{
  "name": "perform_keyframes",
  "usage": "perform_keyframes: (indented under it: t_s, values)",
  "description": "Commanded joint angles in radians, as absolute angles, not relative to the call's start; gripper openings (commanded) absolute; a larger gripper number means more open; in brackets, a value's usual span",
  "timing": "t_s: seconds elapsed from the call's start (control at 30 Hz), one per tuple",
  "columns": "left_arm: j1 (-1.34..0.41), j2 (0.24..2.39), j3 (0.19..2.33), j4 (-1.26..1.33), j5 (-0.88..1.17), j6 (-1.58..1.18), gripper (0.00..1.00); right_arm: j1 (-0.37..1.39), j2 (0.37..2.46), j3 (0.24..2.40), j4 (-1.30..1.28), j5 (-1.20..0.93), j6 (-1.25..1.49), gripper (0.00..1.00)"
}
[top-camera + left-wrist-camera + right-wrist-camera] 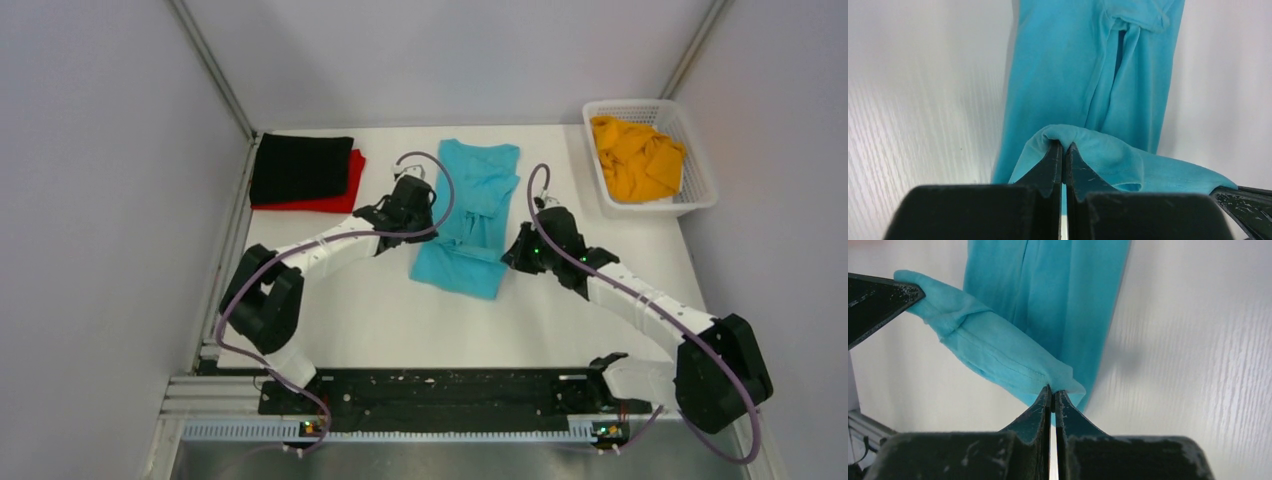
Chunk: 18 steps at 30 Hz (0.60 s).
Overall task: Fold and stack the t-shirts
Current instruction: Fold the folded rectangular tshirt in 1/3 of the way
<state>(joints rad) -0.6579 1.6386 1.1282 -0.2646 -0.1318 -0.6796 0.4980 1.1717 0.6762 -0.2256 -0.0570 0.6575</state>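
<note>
We log the soft turquoise-blue cloth t-shirt (478, 180) lying lengthwise mid-way across the white table (380, 320). The left gripper (1063, 145) is pinched tight on one near hem corner, the right gripper (1052, 388) on the other. The hem spans between them.

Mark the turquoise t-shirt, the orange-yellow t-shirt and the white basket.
turquoise t-shirt (488, 182), top external view, middle of the cloth
orange-yellow t-shirt (635, 158), top external view, centre of the heap
white basket (665, 207), top external view, near rim

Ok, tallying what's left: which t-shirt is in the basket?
The orange-yellow t-shirt, crumpled in the basket; the black t-shirt and red t-shirt are stacked, the turquoise t-shirt lies outside.
</note>
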Motion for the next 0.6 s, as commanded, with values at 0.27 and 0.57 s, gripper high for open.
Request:
perform_keyframes:
  t_s: [0.27,0.57]
  values:
    - [-0.560,1.841,1.379,-0.287,-0.017,-0.564,0.00,0.364,1.371,0.804,-0.043,-0.138,0.591,0.00]
    - [-0.511,1.954,1.469,-0.300,0.069,-0.542,0.03,0.310,1.520,0.876,-0.007,-0.165,0.578,0.00]
